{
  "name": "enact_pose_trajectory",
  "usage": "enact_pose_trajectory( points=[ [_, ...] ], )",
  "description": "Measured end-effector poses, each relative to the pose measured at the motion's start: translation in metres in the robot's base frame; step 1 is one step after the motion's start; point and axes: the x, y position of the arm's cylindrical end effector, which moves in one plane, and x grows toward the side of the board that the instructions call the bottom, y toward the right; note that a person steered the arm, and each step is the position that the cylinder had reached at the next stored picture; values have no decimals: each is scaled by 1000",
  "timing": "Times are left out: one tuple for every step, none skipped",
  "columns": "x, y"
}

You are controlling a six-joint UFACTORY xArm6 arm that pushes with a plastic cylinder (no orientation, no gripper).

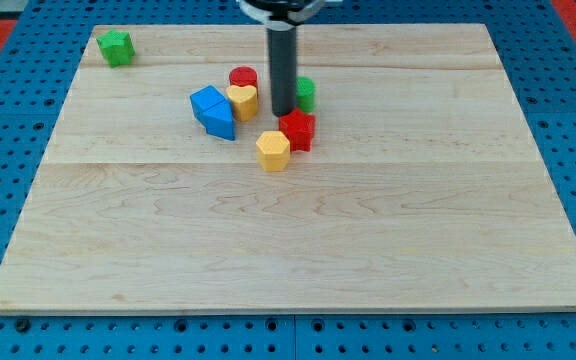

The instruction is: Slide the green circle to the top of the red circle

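The green circle (306, 94) sits just right of my rod, partly hidden behind it. The red circle (243, 77) lies to the left of the rod, touching a yellow heart-shaped block (243, 101) below it. My tip (283, 112) rests on the board between the yellow heart and the green circle, close against the green circle's left side and just above a red star-shaped block (297, 130).
A blue block (214, 111) lies left of the yellow heart. A yellow hexagon (273, 151) sits below-left of the red star. A green star-shaped block (116, 47) is near the board's top-left corner. The wooden board (298, 240) ends at blue pegboard on all sides.
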Motion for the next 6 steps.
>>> enact_pose_trajectory(
  points=[
    [7, 18],
    [-3, 72],
    [-46, 26],
    [-23, 41],
    [11, 40],
    [-40, 14]
  ],
)
